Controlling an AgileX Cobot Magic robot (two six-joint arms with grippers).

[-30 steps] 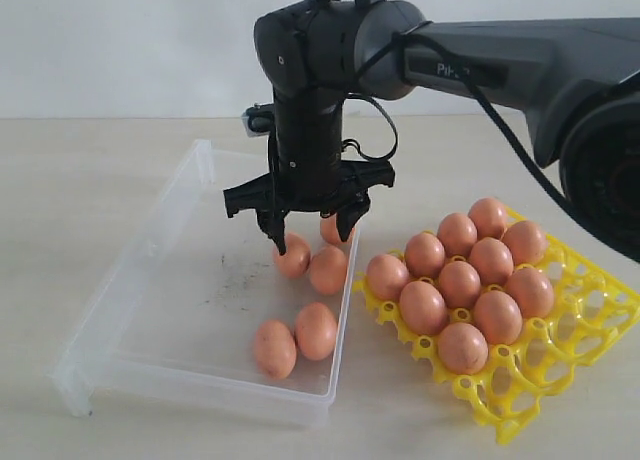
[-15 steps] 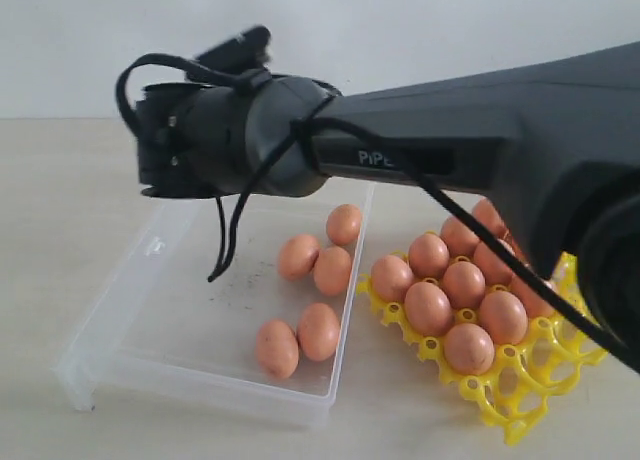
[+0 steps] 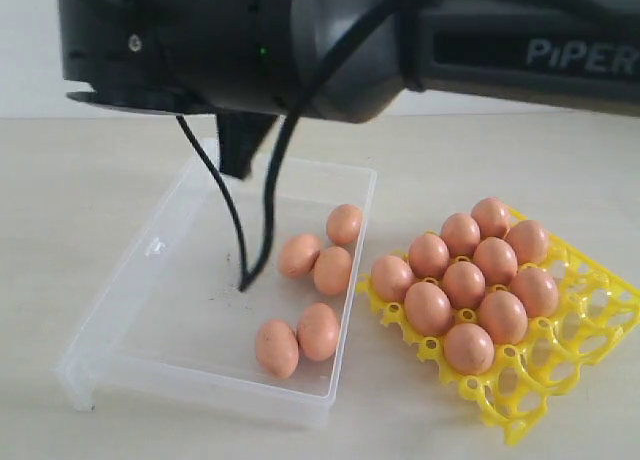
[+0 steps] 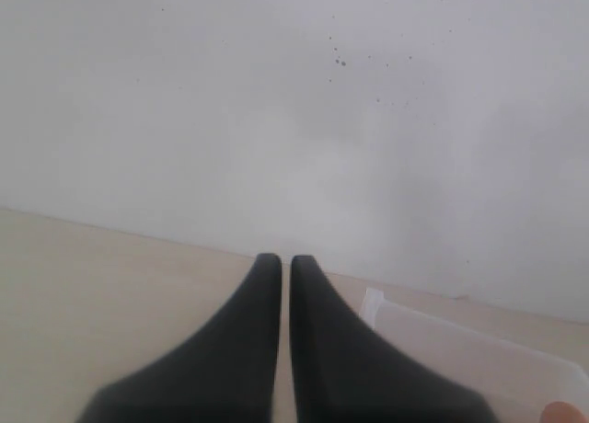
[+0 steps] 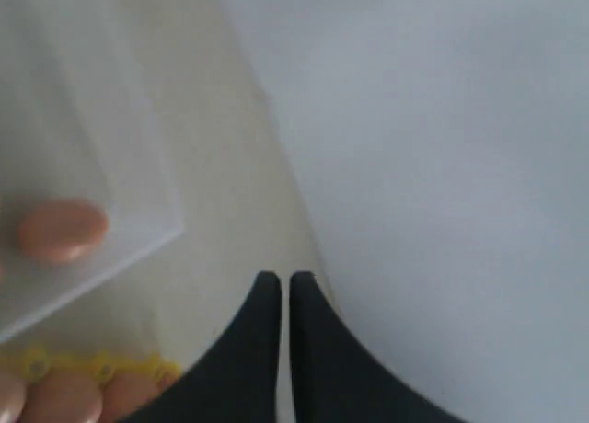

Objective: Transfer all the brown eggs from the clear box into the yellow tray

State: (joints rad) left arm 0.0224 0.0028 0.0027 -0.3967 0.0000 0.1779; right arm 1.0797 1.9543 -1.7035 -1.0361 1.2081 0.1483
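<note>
Several brown eggs (image 3: 332, 270) lie in the clear box (image 3: 170, 280) toward its right side. The yellow tray (image 3: 590, 320) beside it on the right holds several more eggs (image 3: 463, 283) in its cups. My right arm (image 3: 300, 40) fills the top of the exterior view, close to the camera and high above the box. In the right wrist view my right gripper (image 5: 278, 278) is shut and empty, aimed at the wall, with one egg (image 5: 63, 230) in the box (image 5: 120, 165) and the tray (image 5: 37, 360) off to the side. My left gripper (image 4: 278, 257) is shut and empty, well away from the box.
A black cable (image 3: 245, 240) hangs from the right arm down over the box. The box and tray rest on a pale wooden table (image 3: 80, 180) with a white wall (image 4: 294, 101) behind it.
The right arm has lifted from just above the eggs in the box and swung up close to the camera. Its jaws went from open to shut, holding nothing. The eggs have not moved.
</note>
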